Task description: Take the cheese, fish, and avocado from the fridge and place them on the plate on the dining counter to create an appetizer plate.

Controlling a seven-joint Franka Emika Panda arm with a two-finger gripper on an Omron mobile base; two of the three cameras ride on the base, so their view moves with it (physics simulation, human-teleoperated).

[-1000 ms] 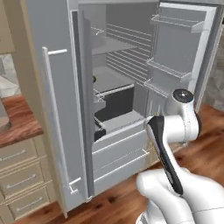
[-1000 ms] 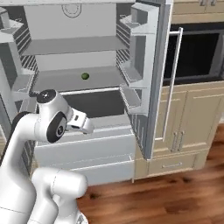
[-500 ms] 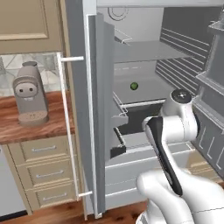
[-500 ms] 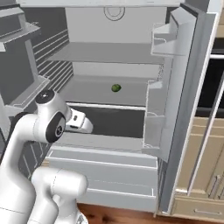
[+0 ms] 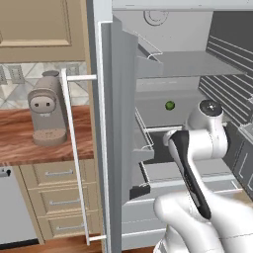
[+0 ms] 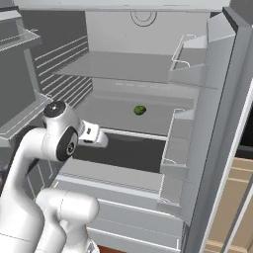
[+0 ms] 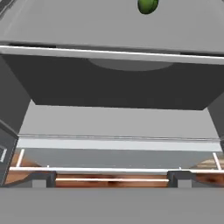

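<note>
Fridge [image 6: 148, 39] is standing open in front of the hand [image 6: 99, 138], both doors swung out. Hand is hanging low over the dark compartment under the middle shelf; fingertips [image 7: 42, 178] are sitting far apart, so it's open and gripping nothing. Avocado [image 6: 140, 110] is lying on the middle shelf, ahead of and above the hand, well apart. Coffee machine [image 5: 47, 113] is sitting on the counter [image 5: 20, 143] far off to the hand's left.
</note>
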